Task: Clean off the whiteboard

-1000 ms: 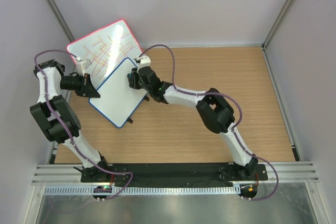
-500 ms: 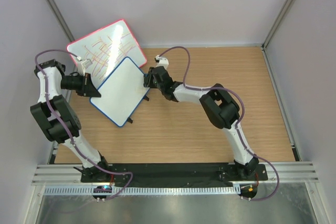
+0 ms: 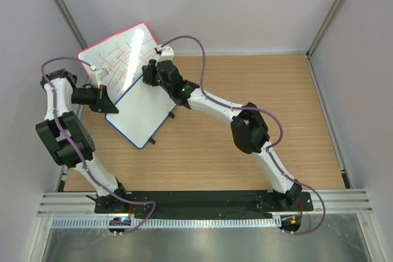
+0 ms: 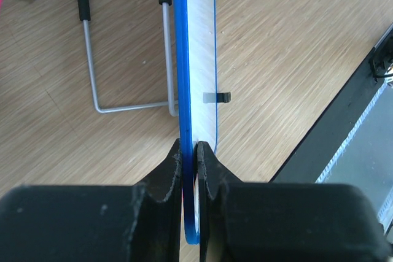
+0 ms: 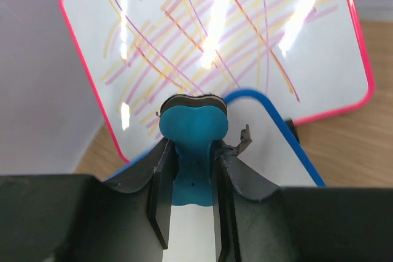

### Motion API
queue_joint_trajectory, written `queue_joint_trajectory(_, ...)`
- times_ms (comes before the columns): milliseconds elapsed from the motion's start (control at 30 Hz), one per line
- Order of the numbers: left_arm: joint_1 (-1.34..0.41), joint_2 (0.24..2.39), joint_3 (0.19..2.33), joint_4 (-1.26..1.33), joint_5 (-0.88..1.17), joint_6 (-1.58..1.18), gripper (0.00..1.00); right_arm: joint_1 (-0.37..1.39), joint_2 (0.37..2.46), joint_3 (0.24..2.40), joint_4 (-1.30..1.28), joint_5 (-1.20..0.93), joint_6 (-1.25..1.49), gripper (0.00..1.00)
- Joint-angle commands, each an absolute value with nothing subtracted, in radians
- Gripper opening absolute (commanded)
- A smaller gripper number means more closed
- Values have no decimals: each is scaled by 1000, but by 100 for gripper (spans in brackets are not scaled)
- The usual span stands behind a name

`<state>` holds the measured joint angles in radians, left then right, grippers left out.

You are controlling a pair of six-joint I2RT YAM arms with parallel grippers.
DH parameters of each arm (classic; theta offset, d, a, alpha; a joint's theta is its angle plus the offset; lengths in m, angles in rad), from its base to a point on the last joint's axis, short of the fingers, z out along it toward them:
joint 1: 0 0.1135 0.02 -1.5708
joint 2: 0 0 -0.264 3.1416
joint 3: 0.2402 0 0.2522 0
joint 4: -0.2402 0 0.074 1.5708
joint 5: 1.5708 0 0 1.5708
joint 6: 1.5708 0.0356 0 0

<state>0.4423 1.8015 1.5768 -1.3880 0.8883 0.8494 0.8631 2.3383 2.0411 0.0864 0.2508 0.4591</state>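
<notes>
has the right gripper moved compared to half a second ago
Yes. The right gripper, holding the eraser, swung up-left in the top view: from off the whiteboard's right edge to its far corner, beside the red-framed board.

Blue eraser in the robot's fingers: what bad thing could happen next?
1. The blue eraser sits at the top corner of the blue-framed whiteboard, right beside the pink-framed board. A wipe might slip off the corner and bump that scribbled board.
2. The left fingers pinch only the whiteboard's thin edge. A hard push from the eraser might twist the board loose or tip it on the wire stand behind it.
</notes>
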Motion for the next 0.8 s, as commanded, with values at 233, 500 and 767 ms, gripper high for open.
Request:
queue_joint_trajectory(233,426,1769,1597,-1397,831,933,0,818,2376,2026,60,348,477,1)
queue_joint_trajectory(500,426,1778,1600,-1394,838,933,0,799,2287,1721,161,376,548,1)
queue_joint_trajectory(767,423,1781,1603,-1396,839,930,0,802,2287,1767,133,344,532,1)
